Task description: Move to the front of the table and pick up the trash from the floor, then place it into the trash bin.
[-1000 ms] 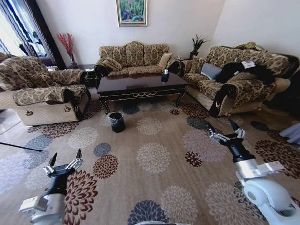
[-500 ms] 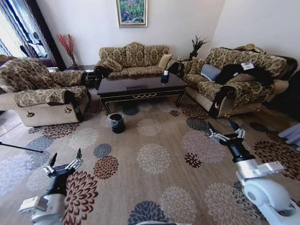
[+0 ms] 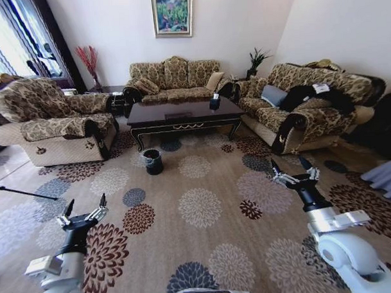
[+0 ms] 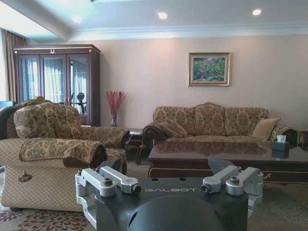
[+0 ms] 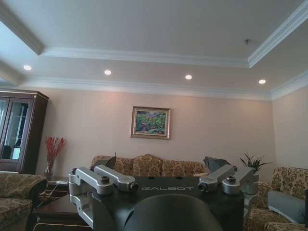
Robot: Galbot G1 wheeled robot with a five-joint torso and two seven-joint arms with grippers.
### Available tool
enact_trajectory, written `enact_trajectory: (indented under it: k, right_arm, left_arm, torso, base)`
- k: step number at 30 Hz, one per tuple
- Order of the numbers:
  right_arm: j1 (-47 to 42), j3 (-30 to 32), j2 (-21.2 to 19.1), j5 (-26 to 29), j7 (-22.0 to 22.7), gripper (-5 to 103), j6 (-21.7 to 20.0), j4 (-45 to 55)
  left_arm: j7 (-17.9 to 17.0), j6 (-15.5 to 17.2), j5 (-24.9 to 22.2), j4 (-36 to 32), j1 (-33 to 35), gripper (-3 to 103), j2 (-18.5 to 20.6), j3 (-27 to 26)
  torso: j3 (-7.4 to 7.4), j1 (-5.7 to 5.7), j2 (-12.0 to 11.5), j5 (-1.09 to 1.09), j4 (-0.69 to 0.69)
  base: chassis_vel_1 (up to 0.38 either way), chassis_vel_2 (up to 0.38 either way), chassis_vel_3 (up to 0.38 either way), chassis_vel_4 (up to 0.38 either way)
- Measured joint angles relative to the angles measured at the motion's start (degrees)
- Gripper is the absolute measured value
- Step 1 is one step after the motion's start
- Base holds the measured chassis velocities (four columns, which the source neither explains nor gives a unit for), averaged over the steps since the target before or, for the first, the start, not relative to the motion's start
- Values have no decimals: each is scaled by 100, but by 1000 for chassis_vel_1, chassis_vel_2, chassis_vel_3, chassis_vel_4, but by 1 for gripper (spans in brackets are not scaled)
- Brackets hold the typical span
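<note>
- Our left claw (image 3: 86,206) and right claw (image 3: 291,165): black pointed fingers, silver screwed links.
- Black wrists marked GALBOT, white rounded arms.

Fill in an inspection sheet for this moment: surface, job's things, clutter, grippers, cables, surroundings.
Surface: tan carpet floor with round flower medallions; no trash can be made out on it.
Job's things: dark coffee table stands ahead among the seating; black trash bin with bag liner stands upright on the carpet off the table's front left corner, apart from it.
Clutter: tissue box on the table's right end; dark clothing draped on the right sofa.
Grippers: left gripper open, held above the carpet low on the left; right gripper open, above the carpet on the right. Both empty.
Cables: nothing seen.
Surroundings: armchair left, sofa behind the table, framed painting on the wall.
</note>
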Motion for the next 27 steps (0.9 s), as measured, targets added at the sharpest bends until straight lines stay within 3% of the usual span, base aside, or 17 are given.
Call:
enact_trajectory:
  k: [20,27]
  right_arm:
    - [0,0,0,0,0,100,0,0]
    - [0,0,0,0,0,100,0,0]
  left_arm:
    - [0,0,0,0,0,100,0,0]
    - [0,0,0,0,0,100,0,0]
  torso:
    - [318,262,580,0,0]
    - [350,284,633,0,0]
  base:
    - [0,0,0,0]
    - [0,0,0,0]
